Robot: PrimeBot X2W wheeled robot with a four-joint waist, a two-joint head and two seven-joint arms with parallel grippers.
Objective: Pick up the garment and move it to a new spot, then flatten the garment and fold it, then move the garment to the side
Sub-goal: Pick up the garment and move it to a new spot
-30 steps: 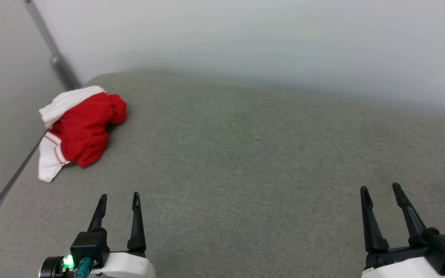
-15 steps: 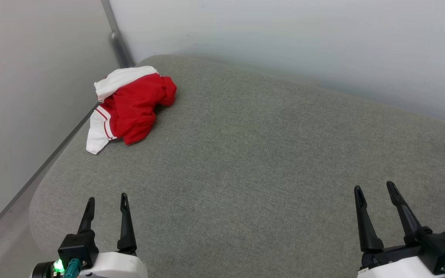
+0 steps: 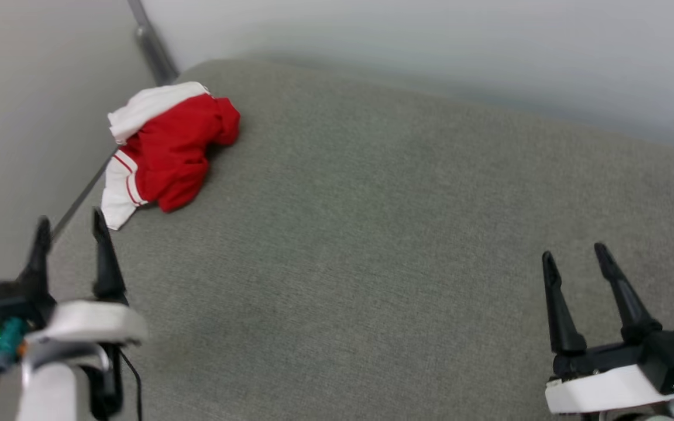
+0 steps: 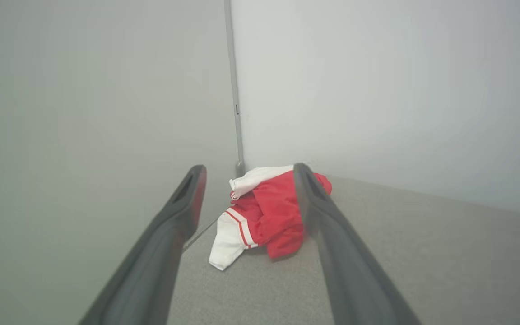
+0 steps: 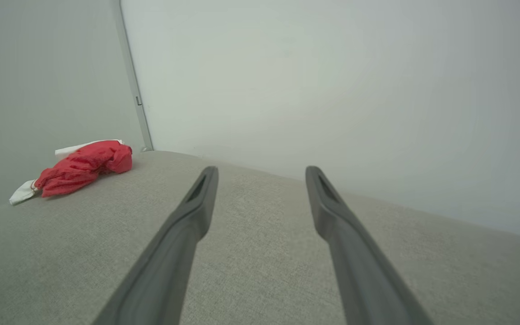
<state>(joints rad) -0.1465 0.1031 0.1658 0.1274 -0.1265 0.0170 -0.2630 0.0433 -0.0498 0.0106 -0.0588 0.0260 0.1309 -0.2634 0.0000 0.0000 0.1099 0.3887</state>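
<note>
Reaching: my left gripper (image 3: 70,217), fingers spread and empty, has advanced toward the grey metal corner post (image 3: 150,44), so I judge the pick-up is starting.
Garment: crumpled red T-shirt with white striped-trim sleeves (image 3: 170,149), just beside the post on the grey fabric pad (image 3: 372,234).
Right gripper (image 3: 573,251): spread, empty, well apart from the post.
Containers: none I can see.

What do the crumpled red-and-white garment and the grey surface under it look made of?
Crumpled red-and-white garment: soft matte cloth, going by its limp folds; weave unclear. Grey surface: matte woven fabric with fine flecked texture, likely upholstery, given its rounded corner.
</note>
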